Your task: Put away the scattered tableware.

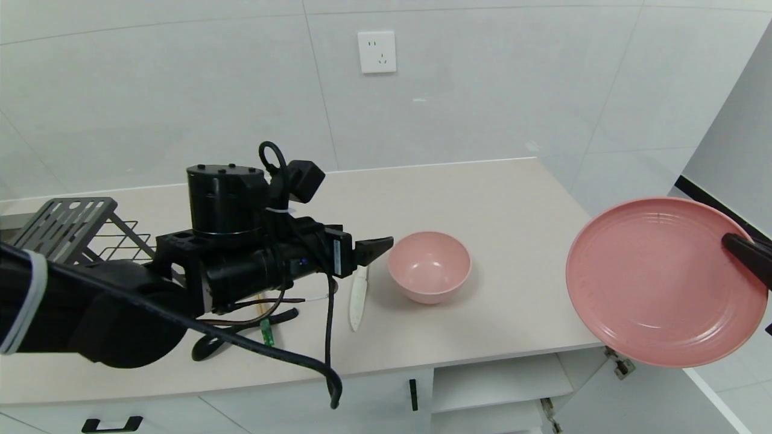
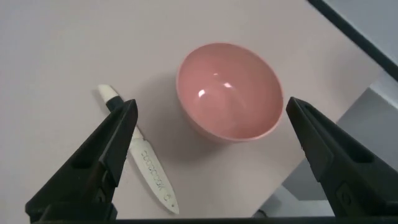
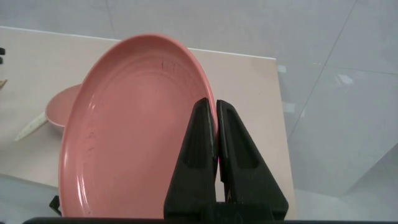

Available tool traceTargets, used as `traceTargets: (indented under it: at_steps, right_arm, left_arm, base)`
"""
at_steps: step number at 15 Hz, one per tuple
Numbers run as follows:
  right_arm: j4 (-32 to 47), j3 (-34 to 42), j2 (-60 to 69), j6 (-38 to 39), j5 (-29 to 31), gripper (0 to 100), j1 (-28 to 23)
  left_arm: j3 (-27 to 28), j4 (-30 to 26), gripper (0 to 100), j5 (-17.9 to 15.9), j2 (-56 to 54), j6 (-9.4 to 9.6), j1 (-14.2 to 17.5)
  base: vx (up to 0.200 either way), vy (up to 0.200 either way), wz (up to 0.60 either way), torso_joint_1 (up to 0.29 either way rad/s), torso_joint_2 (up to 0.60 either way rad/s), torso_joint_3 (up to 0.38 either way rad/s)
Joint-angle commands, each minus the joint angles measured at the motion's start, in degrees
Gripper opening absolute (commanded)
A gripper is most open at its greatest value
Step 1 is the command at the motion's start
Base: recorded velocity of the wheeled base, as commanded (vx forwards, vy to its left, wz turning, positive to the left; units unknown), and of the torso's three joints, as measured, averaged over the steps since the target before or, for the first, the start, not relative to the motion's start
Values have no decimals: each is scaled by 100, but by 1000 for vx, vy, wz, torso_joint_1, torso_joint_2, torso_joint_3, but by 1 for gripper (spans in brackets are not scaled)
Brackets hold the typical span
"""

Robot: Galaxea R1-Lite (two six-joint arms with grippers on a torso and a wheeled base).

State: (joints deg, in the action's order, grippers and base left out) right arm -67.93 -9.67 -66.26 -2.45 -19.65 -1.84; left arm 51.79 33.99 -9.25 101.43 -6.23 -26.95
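A pink bowl stands upright near the middle of the beige counter. A white knife lies just left of it. My left gripper hovers open above the knife, its tips short of the bowl's left side; nothing is between the fingers. Off the counter's right edge, a pink plate hangs tilted in the air. My right gripper is shut on the plate's rim.
A dark wire dish rack stands at the counter's back left. Under the left arm lie a black spoon and a green-tipped stick. Below the counter's front right an open cupboard with shelves shows. A tiled wall rises behind.
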Motion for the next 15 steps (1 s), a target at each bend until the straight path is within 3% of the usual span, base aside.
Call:
traceTargets:
  at_steps: [1, 5, 10, 13, 15]
  right_arm:
    - [-1, 0, -19, -1, -4, 0, 0]
    - [-1, 9, -45, -1, -4, 0, 0]
    - [-1, 0, -37, -10, -4, 0, 0]
    - [-1, 17, -45, -10, -4, 0, 0]
    - [-1, 9, -28, -10, -4, 0, 0]
  left_arm:
    - [218, -33, 100, 46, 501, 78, -20]
    - [235, 11, 100, 46, 949, 69, -205]
    - [490, 3, 100, 73, 1362, 52, -205]
    - [780, -50, 100, 196, 1600, 43, -205]
    - [1229, -375, 100, 187, 1890, 34, -205]
  base:
    - [0, 0, 0, 0, 0, 0]
    - [0, 0, 0, 0, 0, 0]
    - [0, 0, 0, 0, 0, 0]
    - [0, 0, 0, 0, 0, 0]
    - [0, 0, 0, 0, 0, 0]
